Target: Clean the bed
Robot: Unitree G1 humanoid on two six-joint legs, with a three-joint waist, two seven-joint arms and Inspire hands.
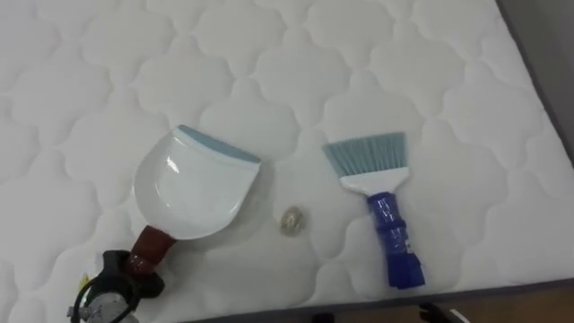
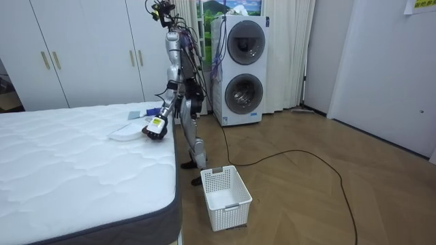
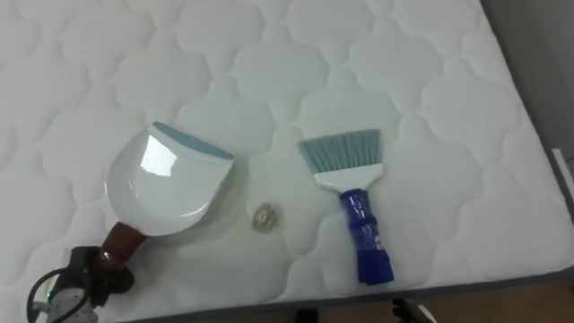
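Left hand (image 1: 115, 285) curled round the handle of the white dustpan (image 1: 193, 184), pan flat on the mattress (image 1: 90, 72). Crumpled scrap (image 1: 292, 220) lies beside the pan, off its lip, with the blue hand brush (image 1: 381, 202) unheld. Shifting the pan alone could knock the scrap over the near edge.

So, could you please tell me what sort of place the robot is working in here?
Probably a bedroom with a laundry corner: a quilted mattress, white wardrobes and stacked washing machines.
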